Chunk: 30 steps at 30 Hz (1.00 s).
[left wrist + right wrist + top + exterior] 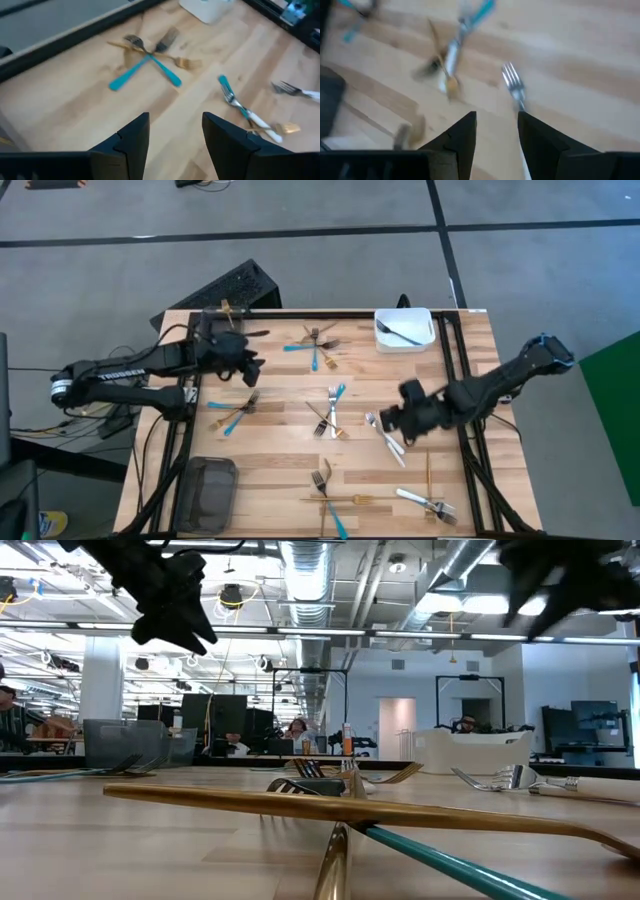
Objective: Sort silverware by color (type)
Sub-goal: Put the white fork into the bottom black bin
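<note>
Both grippers hang open and empty: left gripper (248, 368) near the far-left cluster, right gripper (397, 420) over a silver fork (514, 86). Silverware (330, 412) lies crossed everywhere, so a grab could easily snag two colors at once

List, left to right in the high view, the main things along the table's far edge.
Black tray → left gripper → crossed blue and gold forks → white bin holding a utensil.

The table (280, 470) is pale, smooth wood with a matt grain. Forks (332, 408) have shiny metal heads; some carry glossy blue plastic handles, others look brassy. Upper right, the bin (404, 340) is smooth white plastic.
</note>
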Available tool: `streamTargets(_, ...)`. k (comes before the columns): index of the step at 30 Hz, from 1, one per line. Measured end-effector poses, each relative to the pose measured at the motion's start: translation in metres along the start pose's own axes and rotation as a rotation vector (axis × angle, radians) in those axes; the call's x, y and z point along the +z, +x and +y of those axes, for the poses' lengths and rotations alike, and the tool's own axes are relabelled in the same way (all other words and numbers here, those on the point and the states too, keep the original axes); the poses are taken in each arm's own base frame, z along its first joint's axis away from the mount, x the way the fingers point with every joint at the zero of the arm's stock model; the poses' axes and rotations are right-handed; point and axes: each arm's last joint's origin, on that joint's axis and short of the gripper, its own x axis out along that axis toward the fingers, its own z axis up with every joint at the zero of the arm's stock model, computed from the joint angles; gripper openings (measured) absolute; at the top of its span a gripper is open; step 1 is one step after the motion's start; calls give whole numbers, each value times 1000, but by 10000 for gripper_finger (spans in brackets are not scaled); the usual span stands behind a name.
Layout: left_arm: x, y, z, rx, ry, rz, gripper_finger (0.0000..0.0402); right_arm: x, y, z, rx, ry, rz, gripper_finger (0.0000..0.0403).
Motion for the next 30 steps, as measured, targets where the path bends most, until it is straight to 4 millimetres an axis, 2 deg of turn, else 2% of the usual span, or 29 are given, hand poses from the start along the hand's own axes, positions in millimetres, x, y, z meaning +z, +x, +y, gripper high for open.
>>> streamTargets(6, -4, 4, -15, -34, 63, -17, 169, -30, -2, -11, -134, -16, 149, 168)
streamTargets(13, -1, 26, -28, -135, 210, 1, 169, -69, 1, -11, -186, -151, 389, 168)
streamTargets(20, -4, 51, -42, -202, 17, 59, 169, -122, 5, 6, 62, -436, 538, 168)
streamTargets(25, -11, 61, -53, -222, -79, 85, 169, -146, 11, -7, -53, -444, 532, 168)
streamTargets(30, -13, 52, -65, -218, -170, 48, 169, -161, 20, -22, -186, -496, 497, 168)
